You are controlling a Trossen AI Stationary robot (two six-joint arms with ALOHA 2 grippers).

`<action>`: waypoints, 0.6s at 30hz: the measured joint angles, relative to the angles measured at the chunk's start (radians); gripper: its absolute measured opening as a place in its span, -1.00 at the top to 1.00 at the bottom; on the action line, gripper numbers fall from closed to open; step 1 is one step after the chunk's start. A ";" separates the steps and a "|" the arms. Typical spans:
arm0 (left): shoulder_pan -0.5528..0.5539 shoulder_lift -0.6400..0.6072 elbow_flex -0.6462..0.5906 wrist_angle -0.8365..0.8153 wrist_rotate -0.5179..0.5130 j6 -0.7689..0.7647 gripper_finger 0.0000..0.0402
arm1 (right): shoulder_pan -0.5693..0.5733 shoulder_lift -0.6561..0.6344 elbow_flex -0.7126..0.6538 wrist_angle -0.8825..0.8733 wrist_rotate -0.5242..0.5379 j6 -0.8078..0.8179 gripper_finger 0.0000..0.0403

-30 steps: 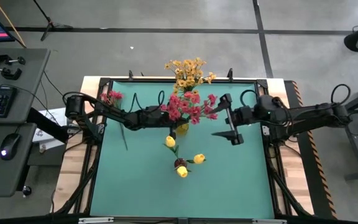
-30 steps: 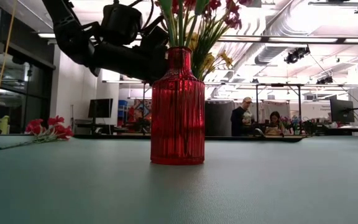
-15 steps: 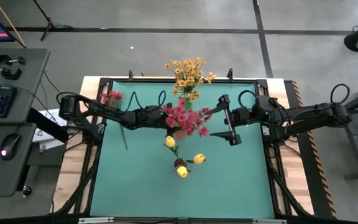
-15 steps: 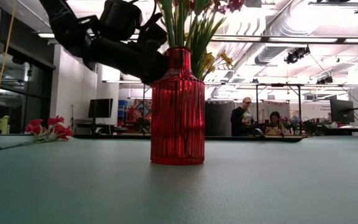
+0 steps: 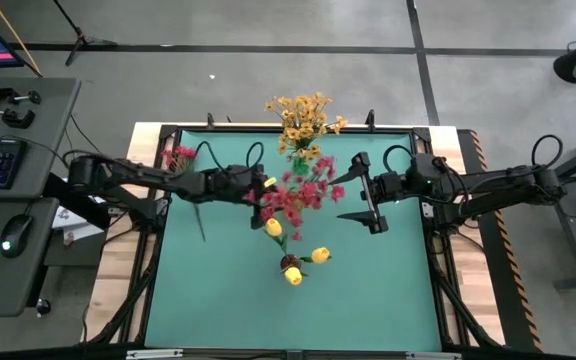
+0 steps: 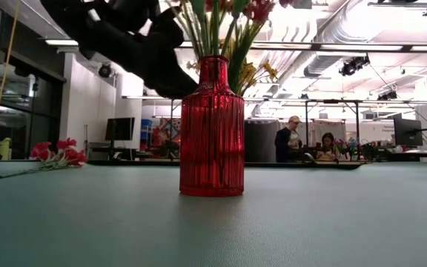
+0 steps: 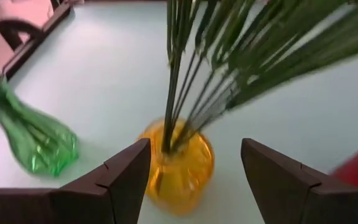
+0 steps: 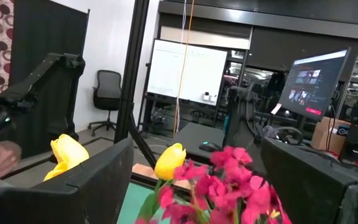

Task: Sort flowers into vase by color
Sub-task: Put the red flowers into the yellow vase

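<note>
Green matting covers the surface point(image 5: 238, 300), with an open workshop behind where two people sit at desks. Left gripper point(image 5: 258, 188) stands over the middle of the surface, just beside the pink-red cluster point(image 5: 293, 195); its own wrist view shows the fingers point(image 7: 126, 171) spread apart with nothing between them, looking down on an orange-yellow vase point(image 7: 179, 165) packed with green stalks and a green vase point(image 7: 33, 140) off to one side. Right gripper point(image 5: 368, 205) waits on the far side of the cluster, fingers parted and empty. One loose pink-red stem point(image 5: 181, 157) lies flat near the back left edge of the surface, its stalk running toward the front; the left arm is plainly the nearer, and I judge that stem the next pick, to be taken across its stalk. Yellow buds point(image 5: 293, 260) stand forward of centre. Low view shows only a red vase point(image 6: 212, 130) and the loose stem point(image 6: 50, 156) well apart to its side; the overhead view hides all but the green vase beneath the blooms.
</note>
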 joint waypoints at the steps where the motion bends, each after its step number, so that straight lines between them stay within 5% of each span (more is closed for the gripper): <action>1: 0.000 -0.015 0.000 -0.033 0.000 -0.005 -0.19 | 0.000 0.000 0.000 -0.002 0.000 0.000 -0.70; 11: 0.000 -0.172 0.000 -0.258 -0.090 -0.027 -0.19 | 0.000 0.000 0.000 -0.003 0.000 0.001 -0.70; 18: 0.000 -0.287 0.000 -0.456 -0.362 -0.148 -0.19 | 0.000 -0.001 0.000 0.021 0.081 -0.007 -0.70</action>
